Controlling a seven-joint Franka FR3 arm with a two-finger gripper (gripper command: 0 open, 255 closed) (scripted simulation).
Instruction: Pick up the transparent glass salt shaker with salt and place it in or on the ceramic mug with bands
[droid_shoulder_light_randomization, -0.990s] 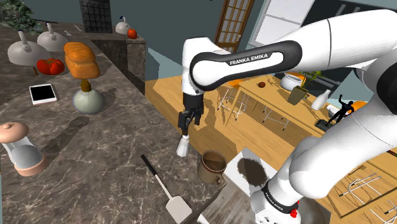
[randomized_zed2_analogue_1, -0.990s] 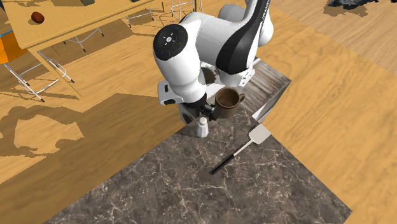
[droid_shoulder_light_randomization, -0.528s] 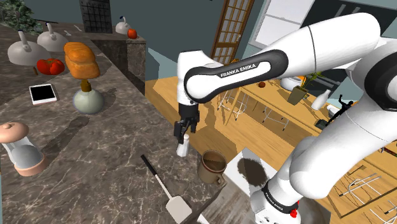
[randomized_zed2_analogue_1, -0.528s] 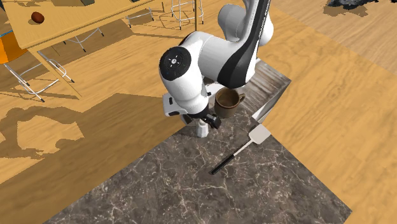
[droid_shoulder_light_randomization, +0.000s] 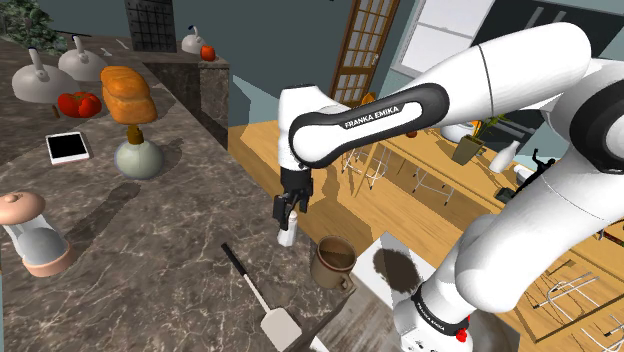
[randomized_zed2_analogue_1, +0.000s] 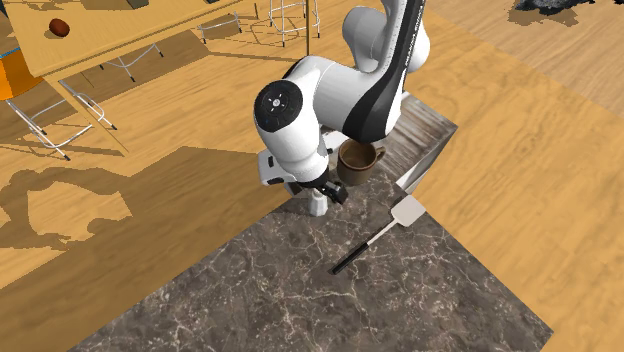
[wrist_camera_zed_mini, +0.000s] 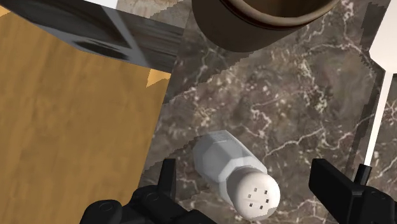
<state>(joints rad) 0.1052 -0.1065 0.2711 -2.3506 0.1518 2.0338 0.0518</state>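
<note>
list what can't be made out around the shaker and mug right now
- Salt shaker, shoulder view: cap hidden behind the jaws.
- Salt shaker, second exterior view: upper part hidden by the black gripper fingers.
- Mug, wrist view: mostly cut off by the frame edge.
- Salt inside the shaker: cannot tell, its body is drawn opaque pale grey.
</note>
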